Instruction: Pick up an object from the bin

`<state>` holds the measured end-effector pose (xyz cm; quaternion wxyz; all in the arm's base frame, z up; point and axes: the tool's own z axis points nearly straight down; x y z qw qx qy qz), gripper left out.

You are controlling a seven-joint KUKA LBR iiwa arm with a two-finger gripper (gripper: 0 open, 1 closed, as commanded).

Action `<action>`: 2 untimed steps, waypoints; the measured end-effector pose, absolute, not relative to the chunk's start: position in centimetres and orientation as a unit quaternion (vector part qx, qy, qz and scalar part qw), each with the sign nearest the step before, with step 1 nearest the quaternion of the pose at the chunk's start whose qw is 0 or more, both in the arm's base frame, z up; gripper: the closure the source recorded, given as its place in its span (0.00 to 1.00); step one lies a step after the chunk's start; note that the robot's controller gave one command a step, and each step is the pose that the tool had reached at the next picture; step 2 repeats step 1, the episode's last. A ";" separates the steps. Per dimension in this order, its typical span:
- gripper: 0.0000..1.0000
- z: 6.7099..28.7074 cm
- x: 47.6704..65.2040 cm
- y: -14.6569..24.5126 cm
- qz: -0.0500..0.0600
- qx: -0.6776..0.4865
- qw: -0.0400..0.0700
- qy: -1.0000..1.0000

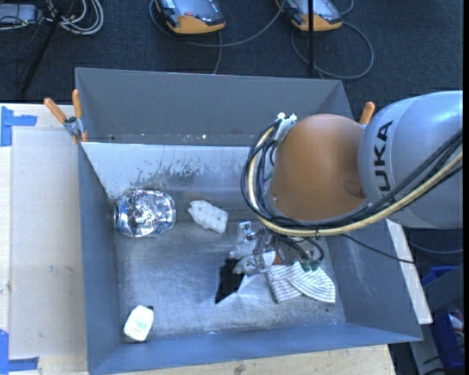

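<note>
Black flat pointed piece lies near the front wall of the grey metal bin, right of middle, its upper end at the tool. Tool open or closed: cannot tell. Striped grey-white cloth lies just beside, toward the right wall. White lumpy piece sits mid-bin, crumpled foil ball near the left wall, and small white-yellow bottle in the front-left corner.

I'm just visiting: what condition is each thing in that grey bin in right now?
Foil ball: crumpled, lying loose at the left.
White lump: lying loose, right of the foil ball.
Small white bottle: on its side, near-left corner.
Striped cloth: rumpled, beside the gripper.
Black piece: lying left of the cloth.
</note>
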<state>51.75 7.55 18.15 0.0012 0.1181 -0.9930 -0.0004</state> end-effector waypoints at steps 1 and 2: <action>1.00 21.4 52.7 5.4 0.000 0.133 -0.004 -0.991; 1.00 21.4 52.7 5.4 0.000 0.133 -0.004 -0.991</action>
